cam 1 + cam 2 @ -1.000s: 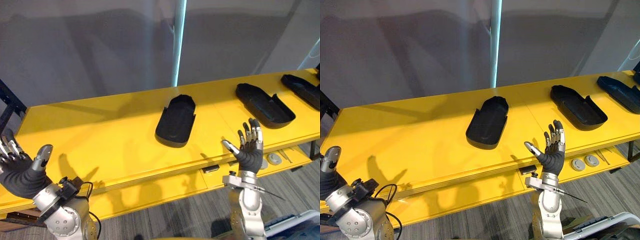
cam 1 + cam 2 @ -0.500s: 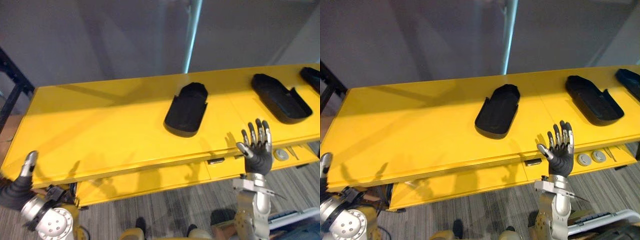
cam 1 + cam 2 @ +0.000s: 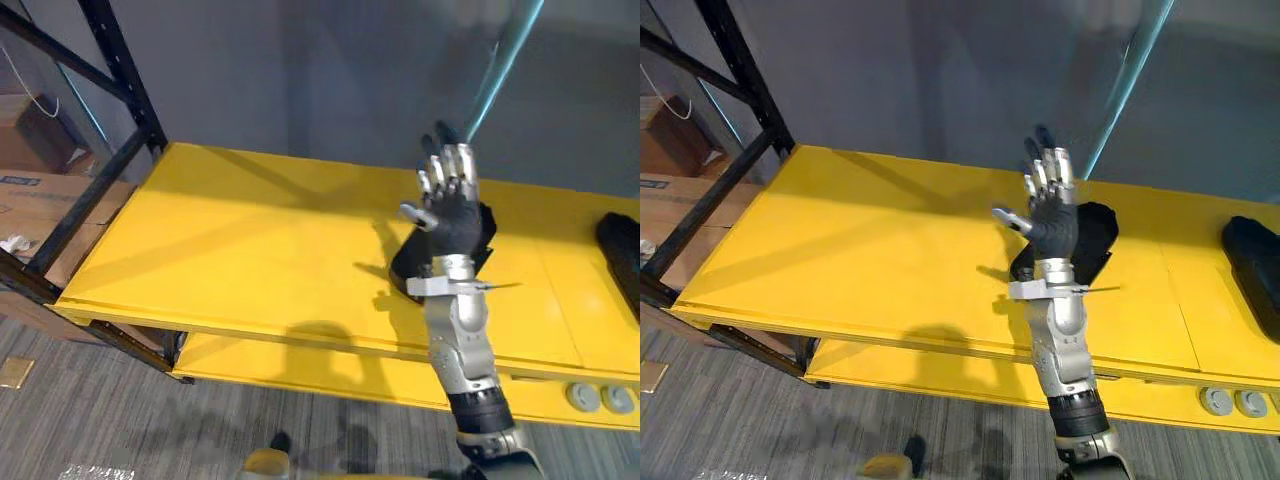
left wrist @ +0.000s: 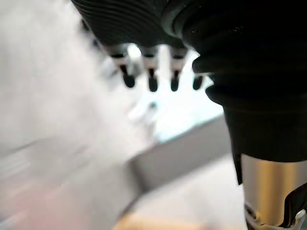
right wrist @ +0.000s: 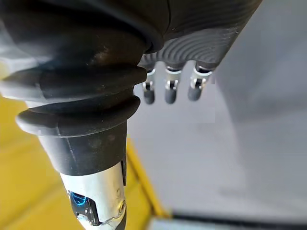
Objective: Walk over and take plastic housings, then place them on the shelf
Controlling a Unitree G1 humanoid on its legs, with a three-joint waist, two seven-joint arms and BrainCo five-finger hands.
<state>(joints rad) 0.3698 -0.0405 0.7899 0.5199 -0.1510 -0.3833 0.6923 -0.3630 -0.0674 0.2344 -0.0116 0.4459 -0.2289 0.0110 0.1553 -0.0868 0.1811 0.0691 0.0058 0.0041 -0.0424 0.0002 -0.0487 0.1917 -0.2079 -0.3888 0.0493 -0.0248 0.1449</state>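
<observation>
The right hand [image 3: 447,200] is raised above the yellow table [image 3: 250,240], fingers straight and spread, thumb out to the side, holding nothing. Just behind it a black plastic housing [image 3: 1098,235] lies on the table, partly hidden by the hand and wrist; whether they touch cannot be told. A second housing [image 3: 1252,262] lies well apart at the table's right end, above grey round discs [image 3: 583,396] on the lower ledge. The left hand [image 4: 151,81] shows relaxed, empty fingers. A black metal rack [image 3: 118,62] and cardboard boxes [image 3: 35,190] stand at the left
</observation>
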